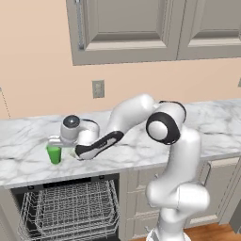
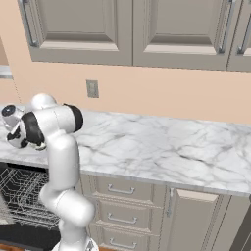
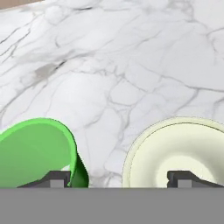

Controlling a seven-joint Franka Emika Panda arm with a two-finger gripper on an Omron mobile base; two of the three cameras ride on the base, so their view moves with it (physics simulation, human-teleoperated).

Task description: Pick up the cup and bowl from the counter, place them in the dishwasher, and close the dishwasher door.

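The bright green, handleless cup [image 3: 37,153] stands upright on the marble counter [image 3: 131,65] just beside the shallow cream bowl [image 3: 175,151], the gripper [image 3: 118,178] above them with fingers spread apart.

A peach-coloured wall [image 1: 37,80] runs behind everything, with a grey wall outlet [image 1: 98,88] set into it; grey-beige upper cabinets [image 2: 132,29] hang above, slim silver handles standing upright on their doors; lower down, a stack of drawers [image 2: 120,213] with small bar pulls sits beside a cabinet door [image 2: 203,223]; a strip of wooden floor [image 1: 212,233] shows at the bottom corner.
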